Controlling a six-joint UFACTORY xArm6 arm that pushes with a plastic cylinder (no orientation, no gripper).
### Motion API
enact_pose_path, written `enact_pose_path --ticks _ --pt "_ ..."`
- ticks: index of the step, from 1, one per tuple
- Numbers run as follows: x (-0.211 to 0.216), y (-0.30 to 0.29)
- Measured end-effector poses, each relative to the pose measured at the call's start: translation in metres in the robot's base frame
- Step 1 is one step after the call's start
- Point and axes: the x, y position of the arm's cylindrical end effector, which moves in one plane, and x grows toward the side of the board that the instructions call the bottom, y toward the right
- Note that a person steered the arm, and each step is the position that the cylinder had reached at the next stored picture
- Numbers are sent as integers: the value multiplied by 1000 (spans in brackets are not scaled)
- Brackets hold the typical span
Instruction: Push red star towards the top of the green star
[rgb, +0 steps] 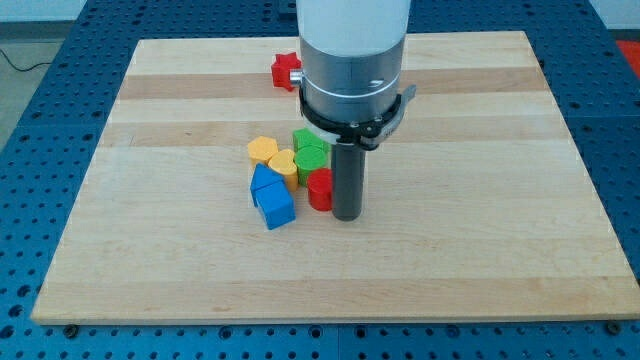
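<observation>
Camera view: no jaws are fitted, so nothing is held; my tip (347, 214) is set just right of a red block (319, 189), seemingly touching. Counted in the cluster: one green star (311, 150), two yellow blocks (263, 150) (283, 166), two blue blocks (266, 180) (277, 207). One red star (285, 70) is seen near the board's (480, 230) top edge, well apart. Bare wood is left on the view's right.

The arm comes down from the view's top as a broad white and grey cylinder with a dark clamp ring at its base. Below it a straight dark rod stands upright, and my tip (347, 214) rests on the bench (480, 250).
</observation>
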Motion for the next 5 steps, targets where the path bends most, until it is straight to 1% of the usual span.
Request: enact_pose_path --ticks 1,2,3,4,5 --pt "0 16" --pt "-28 54" --pt "-102 60" --pt "-177 42" --pt "-236 13"
